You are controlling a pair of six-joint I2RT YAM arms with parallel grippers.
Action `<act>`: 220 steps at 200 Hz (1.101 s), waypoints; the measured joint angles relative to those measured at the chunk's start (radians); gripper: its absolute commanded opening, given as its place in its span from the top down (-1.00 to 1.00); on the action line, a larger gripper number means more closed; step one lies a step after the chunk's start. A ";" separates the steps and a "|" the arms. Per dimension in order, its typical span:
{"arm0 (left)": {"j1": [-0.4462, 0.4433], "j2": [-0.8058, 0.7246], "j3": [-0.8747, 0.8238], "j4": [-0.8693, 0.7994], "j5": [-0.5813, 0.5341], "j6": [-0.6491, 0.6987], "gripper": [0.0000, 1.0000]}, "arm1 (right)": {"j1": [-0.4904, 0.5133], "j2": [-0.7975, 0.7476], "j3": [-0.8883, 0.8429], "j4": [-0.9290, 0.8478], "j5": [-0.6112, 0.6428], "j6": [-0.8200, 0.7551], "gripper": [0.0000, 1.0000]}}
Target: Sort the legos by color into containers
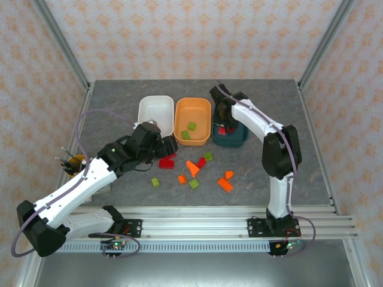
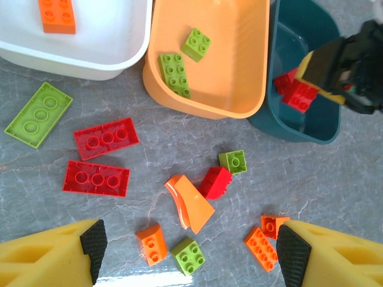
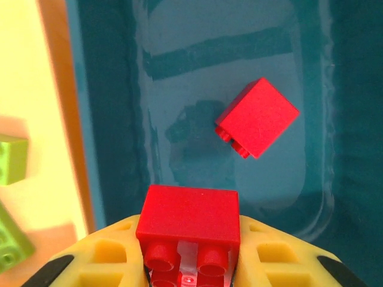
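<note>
- Over the dark teal tub (image 3: pixel 335 89), your right gripper (image 3: pixel 188 254) is clamping a red brick (image 3: pixel 188 215); another red brick (image 3: pixel 257 116) is lying inside.
- Your left gripper (image 2: pixel 192 250) is hovering wide open above loose legos (image 2: pixel 100 177) on the table (image 2: pixel 299 173).
- Green bricks (image 2: pixel 175 73) are sitting in the orange tub (image 2: pixel 239 60), an orange brick (image 2: pixel 57 13) in the white tub (image 2: pixel 102 54).

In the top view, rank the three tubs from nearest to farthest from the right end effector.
1. Dark teal tub, directly under the right end effector.
2. Orange tub, in the middle.
3. White tub, far left.
</note>
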 measured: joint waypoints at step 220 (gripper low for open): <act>0.264 0.186 0.022 -0.203 0.049 0.219 -0.56 | 0.253 -0.622 -0.346 0.275 -0.175 -0.129 -0.22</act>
